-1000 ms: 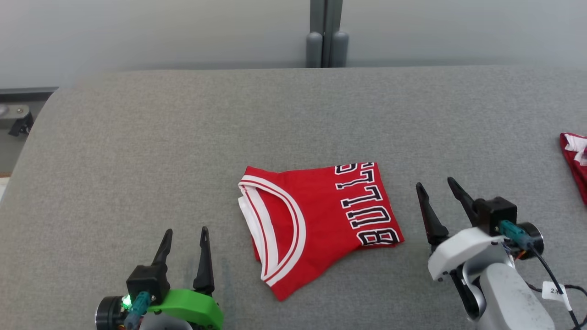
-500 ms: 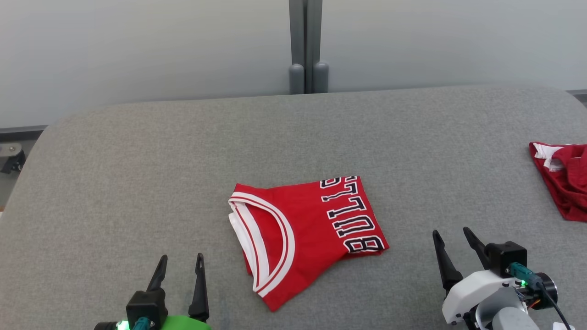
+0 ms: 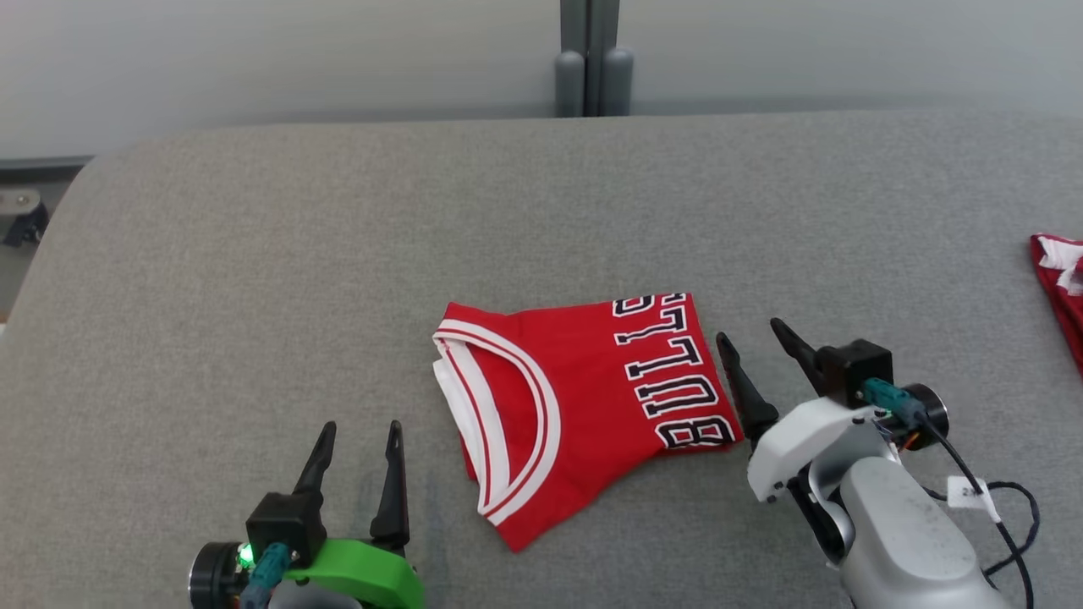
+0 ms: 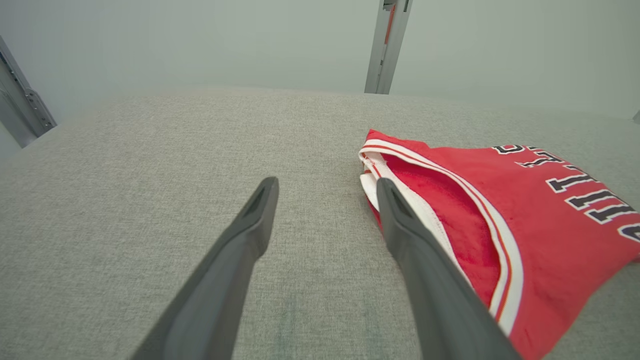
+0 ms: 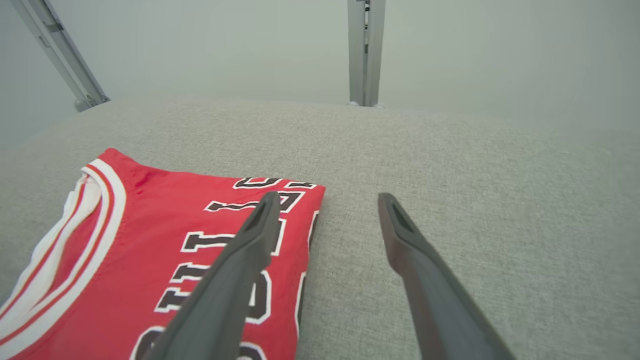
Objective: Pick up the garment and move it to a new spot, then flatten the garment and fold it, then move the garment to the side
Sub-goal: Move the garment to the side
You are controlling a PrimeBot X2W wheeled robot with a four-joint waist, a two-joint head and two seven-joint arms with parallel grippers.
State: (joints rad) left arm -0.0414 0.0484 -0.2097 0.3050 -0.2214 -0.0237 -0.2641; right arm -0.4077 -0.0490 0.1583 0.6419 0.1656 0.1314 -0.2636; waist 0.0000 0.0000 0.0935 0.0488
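A red garment (image 3: 584, 406) with white trim and black lettering lies folded in the middle of the grey table (image 3: 338, 254). At the lower left, my left gripper (image 3: 360, 436) stands open and holds nothing, a short way left of the garment's white-trimmed edge (image 4: 480, 215). My right gripper (image 3: 753, 334) is open just beside the garment's lettered right edge. In the right wrist view its left finger (image 5: 250, 240) hangs over the lettering of the garment (image 5: 150, 235), the other finger over bare table.
Another red cloth (image 3: 1062, 288) lies at the table's right edge. A grey post (image 3: 592, 59) stands behind the table's far edge against a pale wall. A cable (image 3: 990, 499) trails from my right wrist.
The head camera shifted between frames. My right gripper has come in closer to the garment's lettered edge than a second ago. The garment lies as before; both grippers stay open.
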